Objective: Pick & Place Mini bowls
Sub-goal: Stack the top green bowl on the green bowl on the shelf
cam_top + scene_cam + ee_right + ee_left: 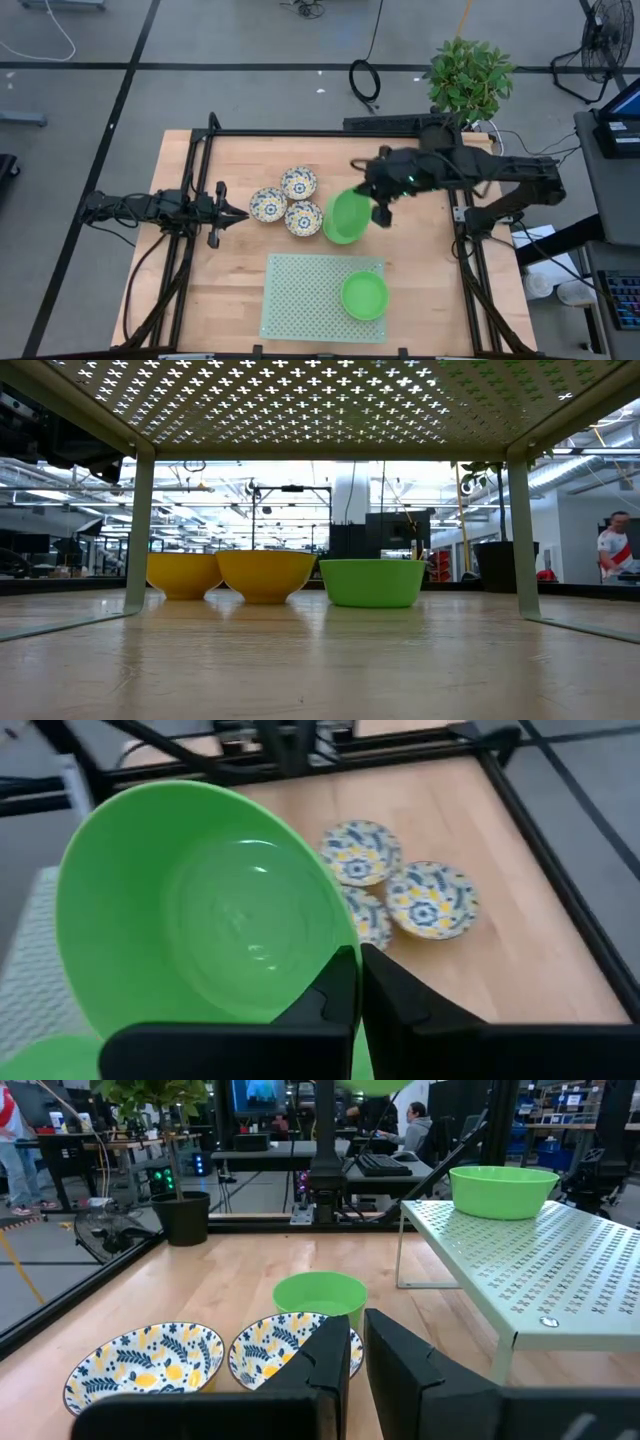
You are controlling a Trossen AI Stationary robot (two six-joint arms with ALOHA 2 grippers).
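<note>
Right gripper point(381, 212) pinches the green bowl point(346, 218) by its thin rim; looks light, stiff, probably slick plastic. Left gripper point(235, 214) idles, pressed together.

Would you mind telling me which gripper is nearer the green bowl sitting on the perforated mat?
Right. The right gripper, shut on another green bowl, is just beyond the mat's bowl; the left gripper waits past the floral bowls.

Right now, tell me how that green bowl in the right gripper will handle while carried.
The green bowl looks stiff and light, probably plastic: it keeps its shape. The right gripper pinches only its rim, so it hangs tilted and may swing or slip. Its glossy surface suggests a slippery hold.
</note>
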